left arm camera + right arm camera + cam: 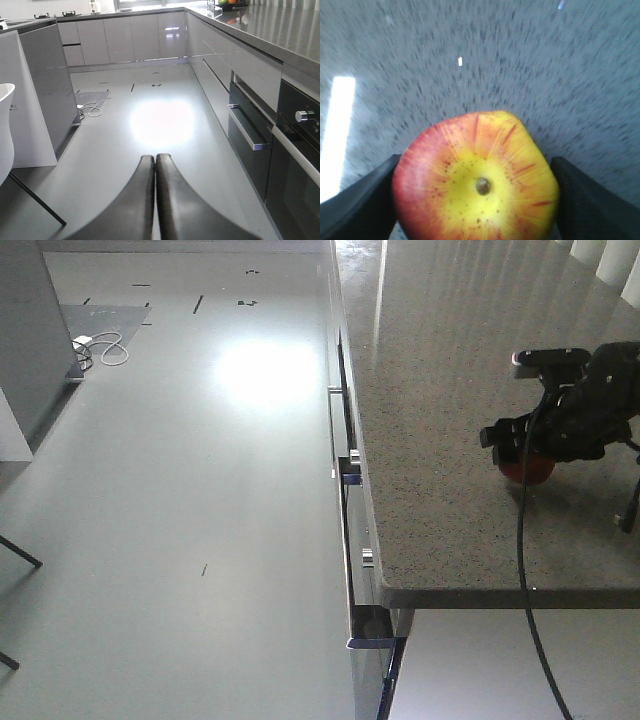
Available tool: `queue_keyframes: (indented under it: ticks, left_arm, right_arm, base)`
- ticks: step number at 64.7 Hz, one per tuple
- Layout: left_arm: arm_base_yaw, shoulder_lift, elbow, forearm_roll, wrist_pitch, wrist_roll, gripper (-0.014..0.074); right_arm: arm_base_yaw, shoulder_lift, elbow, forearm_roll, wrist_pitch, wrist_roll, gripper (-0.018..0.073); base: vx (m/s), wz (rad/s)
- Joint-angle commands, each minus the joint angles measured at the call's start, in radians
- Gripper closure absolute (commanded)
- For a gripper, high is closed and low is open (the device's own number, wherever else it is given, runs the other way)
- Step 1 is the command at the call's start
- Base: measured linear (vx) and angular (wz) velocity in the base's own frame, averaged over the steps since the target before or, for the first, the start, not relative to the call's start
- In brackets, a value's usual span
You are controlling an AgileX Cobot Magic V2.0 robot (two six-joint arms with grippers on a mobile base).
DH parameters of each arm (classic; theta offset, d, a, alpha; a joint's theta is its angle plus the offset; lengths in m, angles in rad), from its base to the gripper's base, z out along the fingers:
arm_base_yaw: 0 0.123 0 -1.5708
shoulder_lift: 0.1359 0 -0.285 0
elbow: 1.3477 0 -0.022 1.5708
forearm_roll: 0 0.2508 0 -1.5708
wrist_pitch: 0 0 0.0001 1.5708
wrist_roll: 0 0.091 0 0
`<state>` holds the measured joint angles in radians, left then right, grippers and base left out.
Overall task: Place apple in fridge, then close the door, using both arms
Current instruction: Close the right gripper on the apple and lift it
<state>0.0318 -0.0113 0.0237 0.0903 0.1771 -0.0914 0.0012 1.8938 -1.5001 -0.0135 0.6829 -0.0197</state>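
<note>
The apple (475, 180), red with a yellow patch round its stem dimple, fills the lower half of the right wrist view. My right gripper (475, 160) is shut on it, one dark finger (365, 200) pressed on each side. From the front, the right gripper (530, 450) hangs over the red apple (527, 471) low above the speckled counter (450, 390). My left gripper (155, 157) is shut on nothing and points out over the floor. A tall dark grey unit, apparently the fridge (45, 85), stands at far left. Its inside and the door's state are hidden.
Drawer and oven fronts with metal handles (245, 135) run below the counter's edge on the right. A white cable (100, 348) lies coiled on the floor by the grey unit. A white chair (5, 130) with a thin black leg (35, 197) stands at near left.
</note>
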Motion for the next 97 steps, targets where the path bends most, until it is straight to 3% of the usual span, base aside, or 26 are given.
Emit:
queue_keyframes:
  ticks: [1, 19, 39, 97]
  left_arm:
    - [-0.003, -0.015, -0.017, 0.000, -0.076, -0.011, 0.0602]
    - [-0.003, -0.015, -0.017, 0.000, -0.076, -0.011, 0.0602]
    - [-0.003, -0.015, -0.017, 0.000, -0.076, -0.011, 0.0602]
    - [-0.003, -0.015, -0.017, 0.000, -0.076, -0.011, 0.0602]
  right_arm:
    - [-0.001, -0.136, -0.064, -0.004, -0.057, -0.004, 0.0382]
    - [-0.001, -0.396, -0.074, 0.081, -0.022, -0.016, 0.0377]
    - [-0.001, -0.615, -0.074, 0.102, 0.058, -0.020, 0.0377]
    - [-0.001, -0.651, -0.074, 0.102, 0.073, -0.020, 0.0377]
  base:
    - [0.00, 0.00]
    - [0.00, 0.00]
    - [0.00, 0.00]
    - [0.00, 0.00]
